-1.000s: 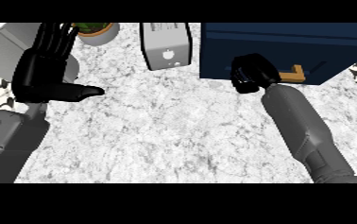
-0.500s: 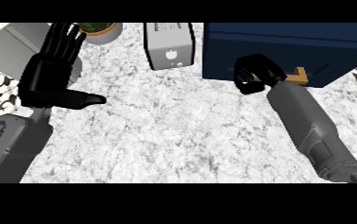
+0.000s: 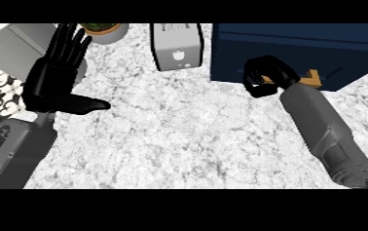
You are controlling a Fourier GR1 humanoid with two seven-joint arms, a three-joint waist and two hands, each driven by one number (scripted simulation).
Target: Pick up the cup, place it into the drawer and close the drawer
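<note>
Cup first: I cannot make it out; the tan piece (image 3: 310, 81) at the right hand (image 3: 269, 67) is the drawer's handle. A sliver of the tan shows between the curled fingers. The rest juts out to the right of the hand as a short bar with a small upright end.

The right hand's fingers are curled tight, closed around that piece. The hand sits against the lower front edge of a dark blue cabinet (image 3: 287, 49), which fills the upper right of the head view. From here I cannot tell whether its drawer is open or closed. The grey right forearm (image 3: 323, 127) runs down from the hand to the lower right corner.

Just left of the cabinet a pale toaster (image 3: 176, 47) stands on the white-and-grey marble counter (image 3: 187, 127). Further left is a potted plant (image 3: 105, 30) in a grey pot, at the top of the view.

The left hand (image 3: 54, 79) is well apart from all this, resting near the left edge. It holds nothing: its fingers are straight and slightly spread, pointing up, and the thumb sticks out sideways to the right. Its fingertips reach up just beside the plant pot, in front of a grey block (image 3: 25, 37) in the upper left corner. The left forearm (image 3: 22, 152) comes in from the lower left.
</note>
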